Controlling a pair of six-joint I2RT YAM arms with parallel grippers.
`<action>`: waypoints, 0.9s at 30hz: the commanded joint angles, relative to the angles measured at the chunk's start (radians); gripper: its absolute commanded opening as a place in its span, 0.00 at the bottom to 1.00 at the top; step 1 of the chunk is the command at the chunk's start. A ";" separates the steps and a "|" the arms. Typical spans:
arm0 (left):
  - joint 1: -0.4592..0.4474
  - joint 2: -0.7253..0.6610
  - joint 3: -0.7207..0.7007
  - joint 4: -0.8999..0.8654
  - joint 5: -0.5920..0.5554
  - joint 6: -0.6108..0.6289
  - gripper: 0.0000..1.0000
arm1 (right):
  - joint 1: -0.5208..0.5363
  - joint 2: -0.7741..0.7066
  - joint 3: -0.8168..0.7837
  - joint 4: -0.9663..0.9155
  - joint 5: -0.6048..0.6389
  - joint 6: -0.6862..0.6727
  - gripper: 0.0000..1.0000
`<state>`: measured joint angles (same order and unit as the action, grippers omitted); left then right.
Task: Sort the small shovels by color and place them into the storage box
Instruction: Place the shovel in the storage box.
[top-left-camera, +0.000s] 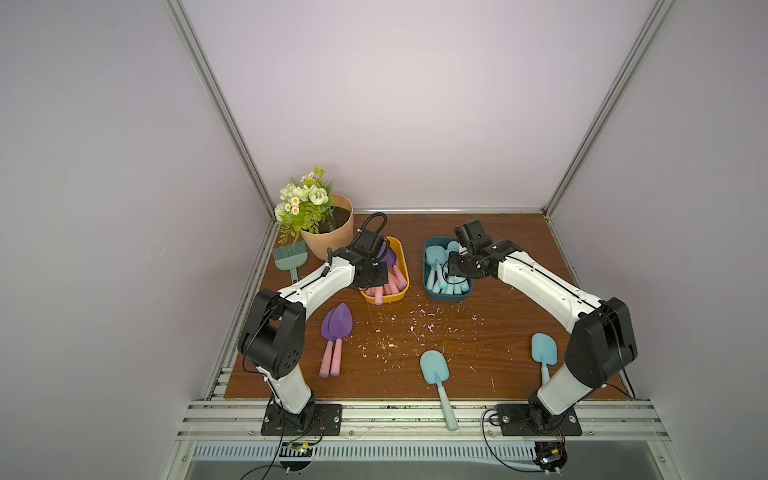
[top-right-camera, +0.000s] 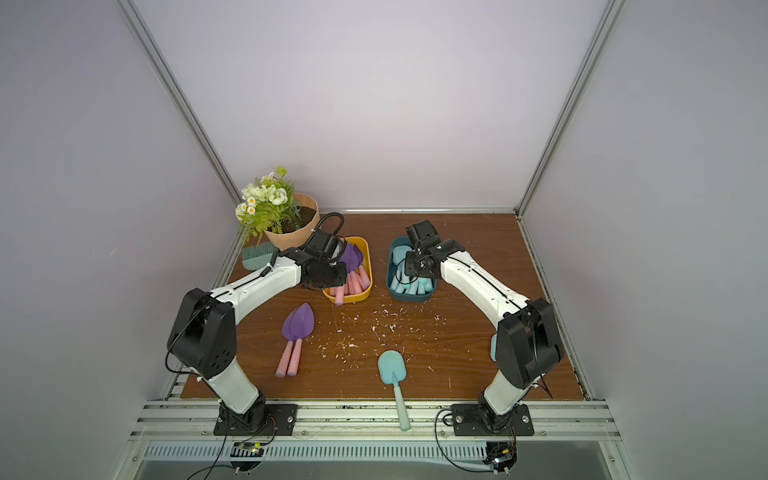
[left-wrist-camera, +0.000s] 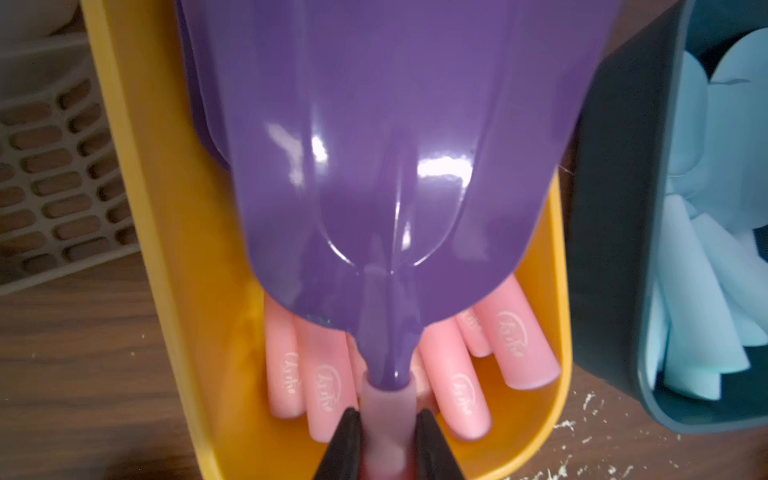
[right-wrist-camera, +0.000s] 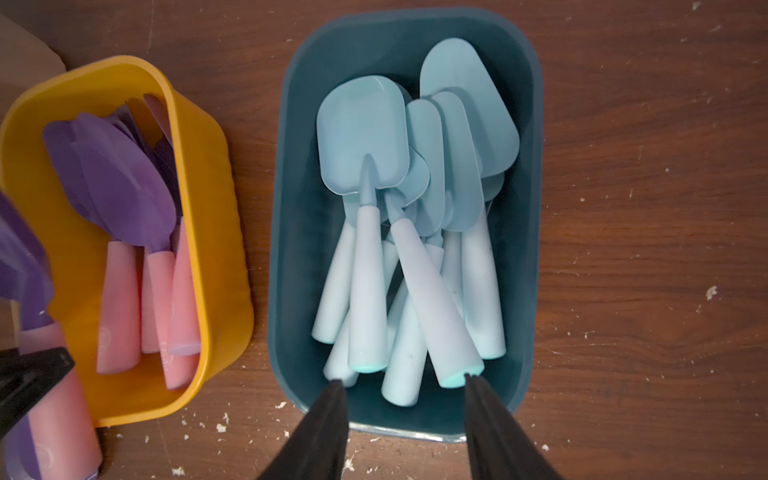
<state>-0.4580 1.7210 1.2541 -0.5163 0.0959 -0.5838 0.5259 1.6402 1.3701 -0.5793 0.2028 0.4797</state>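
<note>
In both top views, nearest the arm bases, we see a light blue shovel lying on the wooden table, its handle reaching out over the front rail. A second light blue shovel lies just beside the right arm's upright link. On the left arm's side, a pair of purple shovels with pink handles lies side by side, touching, blades pointing away from the bases. White crumbs are scattered over the middle of the table.

Farther back stand two boxes, near each other but apart. The yellow box holds the sorted purple shovels, and the teal box holds the sorted blue shovels.

In the left wrist view, the left gripper pinches the pink handle of the held purple shovel, which hangs over the yellow box above the handles lying in it.

In the right wrist view, the right gripper hovers over the near end of the teal box with its fingers spread and nothing between them, the tips just beside the handle ends.

Farthest back, in the left corner, we find a flower pot, with a green brush on the table beside it.
</note>
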 joint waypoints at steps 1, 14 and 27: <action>0.001 0.008 0.000 0.118 -0.001 -0.033 0.00 | -0.005 -0.037 -0.019 0.012 -0.009 0.015 0.50; 0.020 0.123 0.119 0.109 -0.028 -0.018 0.01 | 0.005 -0.094 -0.113 0.012 -0.084 -0.001 0.49; 0.019 0.067 0.022 0.116 -0.012 -0.031 0.54 | 0.347 -0.244 -0.373 -0.060 -0.212 0.074 0.54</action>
<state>-0.4492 1.8301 1.2873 -0.3996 0.0917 -0.6128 0.8150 1.4387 1.0294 -0.5926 0.0505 0.5011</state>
